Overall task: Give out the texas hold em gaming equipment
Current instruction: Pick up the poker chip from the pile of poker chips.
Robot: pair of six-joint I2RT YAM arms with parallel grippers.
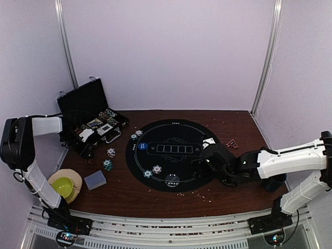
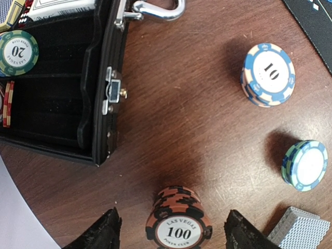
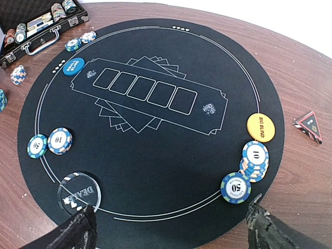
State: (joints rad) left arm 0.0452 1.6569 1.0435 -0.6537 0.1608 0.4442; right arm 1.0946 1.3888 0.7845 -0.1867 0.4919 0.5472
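Far left, black case [image 2: 62, 104] lies open w/ chips inside. Just beside it, L gripper [image 2: 172, 220] straddles the brown 100-chip stack [image 2: 179, 231] on the table [image 2: 181, 129], jaws partway apart, no contact yet; looks like the pick-up step. Next: pinch square, lift w/o spilling, carry to the mat [image 1: 171, 136]. Along that route: blue 10 stack [image 2: 268, 74], teal stack [image 2: 305, 165], card deck [image 2: 301, 228]. R gripper [image 3: 170, 210] hovers wide and empty over the mat's near rim, by the dealer button [image 3: 79, 193].
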